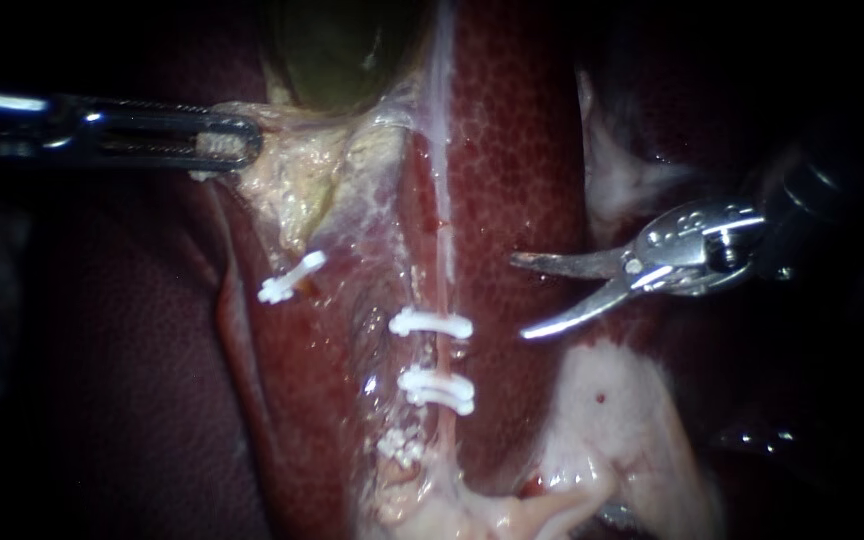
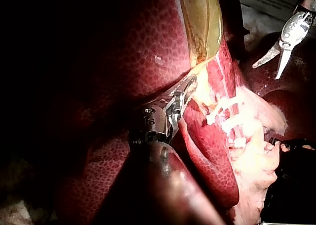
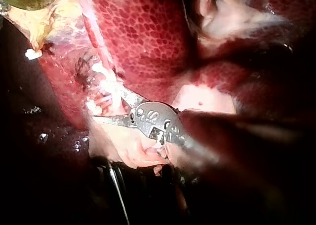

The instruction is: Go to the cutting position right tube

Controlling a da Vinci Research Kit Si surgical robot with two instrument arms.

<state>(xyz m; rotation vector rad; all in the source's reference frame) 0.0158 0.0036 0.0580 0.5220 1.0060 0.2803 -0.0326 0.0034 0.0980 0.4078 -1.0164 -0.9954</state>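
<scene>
Just right of the clipped stretch, over the liver (image 1: 512, 150), the right instrument (image 1: 518, 297) hung with its two blades spread wide, nothing between them, tips pointing at the right tube (image 1: 443, 230) but apart from it. That tube ran as a pale strand down the middle of the endoscope view. It carried an upper clip (image 1: 430, 323) and a lower clip (image 1: 437, 390), with a short bare gap between the two. A third clip (image 1: 290, 277) sat on the other strand further left. The left instrument (image 1: 242, 140) had its jaws closed on yellowish tissue (image 1: 292, 190) just below the gallbladder (image 1: 337, 50), apparently keeping the field stretched. Step in hand, as judged: the approach. The blades were open and aimed but not yet around the tube, so the cutting position was not reached. The lower blade tip sat about level with the upper clip and the upper tip above it. The next move probably called for a small drop and an advance toward the tube, so the open blades straddled the bare gap between the two clips, one blade on each side, without touching either clip. From the right wrist view the blade tips lay near the clipped stretch; contact could not be told there.
</scene>
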